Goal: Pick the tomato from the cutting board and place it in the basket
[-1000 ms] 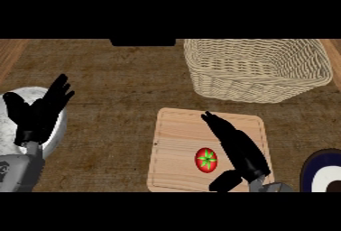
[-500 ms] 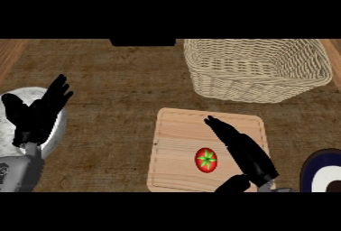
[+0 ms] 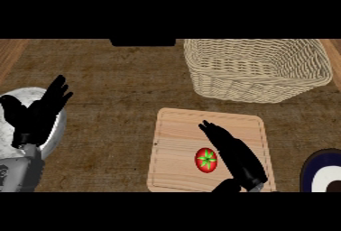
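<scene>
My right hand [image 3: 240, 158] hangs over the cutting board [image 3: 177, 135], fingers straight and apart from the thumb, clamped on nothing. The tomato [image 3: 206, 159] sits on the board just beside the palm, on its left. To do this well, I'd lower the hand, get fingers and thumb on opposite sides of the tomato, then close round it before lifting. The basket [image 3: 246, 85] waits beyond the board, nothing visible inside but weave. My left hand [image 3: 40, 115] rests open over a pale dish [image 3: 26, 95] at the left.
</scene>
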{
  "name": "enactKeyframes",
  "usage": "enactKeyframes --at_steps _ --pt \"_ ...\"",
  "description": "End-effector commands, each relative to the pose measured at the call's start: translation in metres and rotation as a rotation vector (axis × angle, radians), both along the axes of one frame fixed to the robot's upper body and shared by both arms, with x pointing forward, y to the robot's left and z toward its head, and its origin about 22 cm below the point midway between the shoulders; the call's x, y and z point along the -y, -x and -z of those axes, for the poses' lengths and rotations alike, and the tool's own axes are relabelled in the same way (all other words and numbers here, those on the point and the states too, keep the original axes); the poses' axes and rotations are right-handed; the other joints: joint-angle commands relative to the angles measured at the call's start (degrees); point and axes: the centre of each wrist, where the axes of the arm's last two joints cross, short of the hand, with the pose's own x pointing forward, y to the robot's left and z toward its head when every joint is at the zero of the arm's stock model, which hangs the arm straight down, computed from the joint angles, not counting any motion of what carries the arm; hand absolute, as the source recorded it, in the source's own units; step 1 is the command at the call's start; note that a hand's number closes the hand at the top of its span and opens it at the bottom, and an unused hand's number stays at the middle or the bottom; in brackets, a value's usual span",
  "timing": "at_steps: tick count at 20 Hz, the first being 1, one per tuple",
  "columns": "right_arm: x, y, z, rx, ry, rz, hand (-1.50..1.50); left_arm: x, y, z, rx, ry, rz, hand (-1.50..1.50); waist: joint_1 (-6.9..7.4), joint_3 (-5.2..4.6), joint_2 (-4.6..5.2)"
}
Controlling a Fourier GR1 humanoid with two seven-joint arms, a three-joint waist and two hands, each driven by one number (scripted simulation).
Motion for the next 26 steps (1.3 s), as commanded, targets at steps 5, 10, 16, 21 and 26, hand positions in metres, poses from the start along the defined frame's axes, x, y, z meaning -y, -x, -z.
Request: enactKeyframes --at_steps 5,10,16,21,26 --pt "-0.017 -0.003 0.012 0.003 0.062 0.001 -1.5 0.014 -0.003 0.008 -0.019 0.003 -0.015 0.0 0.08 -0.11 0.08" --pt "-0.024 -0.004 0.031 0.019 0.16 -0.075 1.5 -0.01 -0.007 0.0 -0.013 0.003 0.001 0.0 0.07 -0.12 0.11" --pt "-0.019 0.0 0.032 0.017 0.161 -0.096 1.5 0.003 0.002 -0.005 -0.015 0.009 -0.018 0.0 0.16 -0.11 0.05" --pt "-0.095 0.02 0.03 0.022 0.171 -0.108 1.5 0.0 -0.001 0.019 -0.028 -0.002 -0.013 0.0 0.44 -0.12 0.18" --pt "-0.149 0.095 0.016 -0.003 0.177 -0.108 1.5 0.001 -0.007 0.01 -0.022 0.002 0.012 0.0 1.06 -0.13 0.17"
